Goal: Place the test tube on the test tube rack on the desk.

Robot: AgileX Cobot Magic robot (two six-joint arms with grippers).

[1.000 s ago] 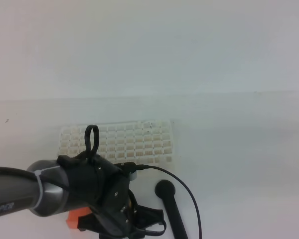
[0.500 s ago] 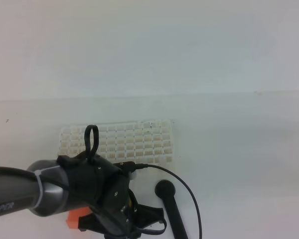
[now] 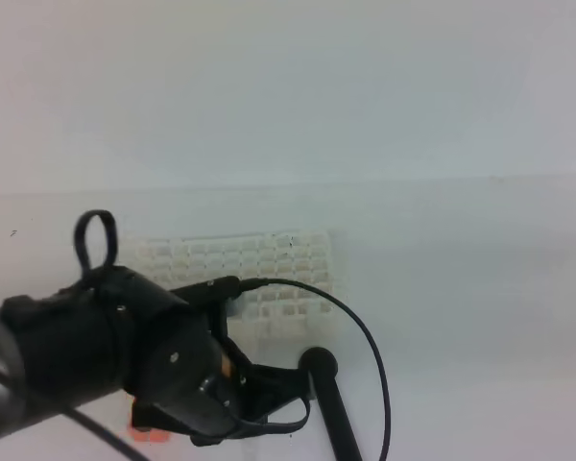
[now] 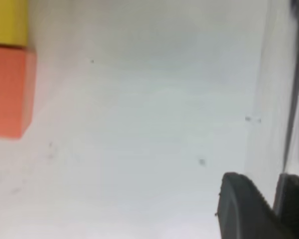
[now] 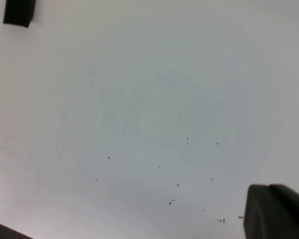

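The white test tube rack [image 3: 278, 257] lies on the white desk [image 3: 461, 288], and my left arm [image 3: 125, 355] covers its left part in the high view. In the left wrist view, my left gripper [image 4: 273, 186] has its two dark fingers nearly together. A faint, clear band that looks like the test tube [image 4: 269, 99] runs up from between them. My right gripper [image 5: 271, 194] is open over bare desk and holds nothing.
A black round-headed rod [image 3: 319, 365] lies just right of my left arm, with a black cable [image 3: 365, 336] looping over it. A yellow-and-orange block [image 4: 7, 74] sits at the left, peeking out under the arm [image 3: 146, 432]. A small black object [image 5: 19, 12] lies far off.
My left gripper's jaws have closed. The left arm has risen toward the camera and swung left, so it now hides more of the rack and most of the orange block.
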